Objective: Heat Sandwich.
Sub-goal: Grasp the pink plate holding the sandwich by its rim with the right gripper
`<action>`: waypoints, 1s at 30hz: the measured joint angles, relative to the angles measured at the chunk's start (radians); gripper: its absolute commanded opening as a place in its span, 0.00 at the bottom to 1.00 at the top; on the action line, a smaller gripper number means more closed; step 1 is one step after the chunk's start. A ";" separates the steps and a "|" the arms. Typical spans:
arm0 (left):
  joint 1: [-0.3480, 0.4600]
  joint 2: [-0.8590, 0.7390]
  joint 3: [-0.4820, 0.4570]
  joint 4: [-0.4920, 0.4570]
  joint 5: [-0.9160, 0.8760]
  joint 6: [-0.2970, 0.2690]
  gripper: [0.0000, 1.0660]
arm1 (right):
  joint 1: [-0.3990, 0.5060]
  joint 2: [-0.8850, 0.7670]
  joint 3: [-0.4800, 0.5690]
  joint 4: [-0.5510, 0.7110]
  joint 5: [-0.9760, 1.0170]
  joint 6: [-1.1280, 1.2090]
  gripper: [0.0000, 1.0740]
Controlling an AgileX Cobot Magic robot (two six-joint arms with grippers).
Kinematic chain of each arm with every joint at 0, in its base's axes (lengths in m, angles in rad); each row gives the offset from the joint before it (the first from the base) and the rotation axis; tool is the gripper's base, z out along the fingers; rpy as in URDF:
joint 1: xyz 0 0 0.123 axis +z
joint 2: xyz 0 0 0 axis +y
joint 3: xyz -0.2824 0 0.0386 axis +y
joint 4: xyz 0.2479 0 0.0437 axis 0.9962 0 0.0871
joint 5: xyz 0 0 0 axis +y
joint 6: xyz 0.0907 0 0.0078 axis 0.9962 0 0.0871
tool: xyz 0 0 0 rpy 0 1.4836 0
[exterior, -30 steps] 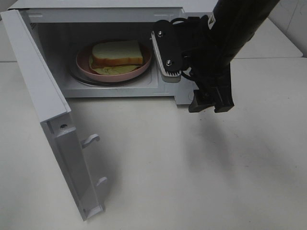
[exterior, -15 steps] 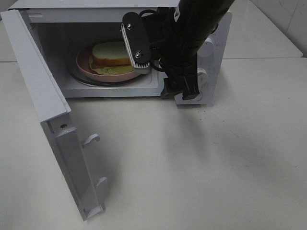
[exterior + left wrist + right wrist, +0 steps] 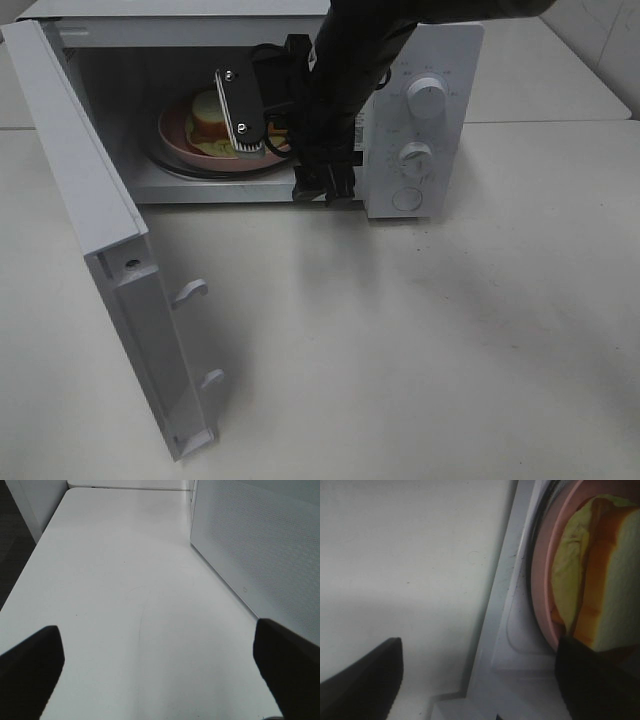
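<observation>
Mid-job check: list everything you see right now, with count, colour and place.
microwave: one, white, at the back of the table
door: one, white, swung open on the left of the high view
plate: one, pink, inside the microwave
sandwich: one, pale bread with yellowish filling, on the plate
dials: two, white, on the microwave's front panel
button: one, white, below the dials
table: one, white, under everything
right arm: one, black, reaching to the microwave opening
right hand: one, black, open, at the opening by the plate
left hand: one, black, open, over the table
</observation>
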 measured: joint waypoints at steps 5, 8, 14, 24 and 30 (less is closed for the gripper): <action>0.000 0.000 0.000 0.000 0.000 0.000 0.92 | 0.000 0.074 -0.069 0.000 -0.026 0.001 0.74; 0.000 0.000 0.000 0.000 0.000 0.000 0.92 | 0.000 0.120 -0.111 0.001 -0.042 0.002 0.73; 0.000 0.000 0.000 0.000 0.000 0.000 0.92 | 0.000 0.218 -0.215 0.009 -0.046 0.003 0.72; 0.000 0.000 0.000 0.000 0.000 0.000 0.92 | 0.000 0.359 -0.403 0.007 -0.033 0.053 0.71; 0.000 0.000 0.000 0.000 0.000 0.000 0.92 | -0.001 0.404 -0.465 0.000 -0.029 0.073 0.71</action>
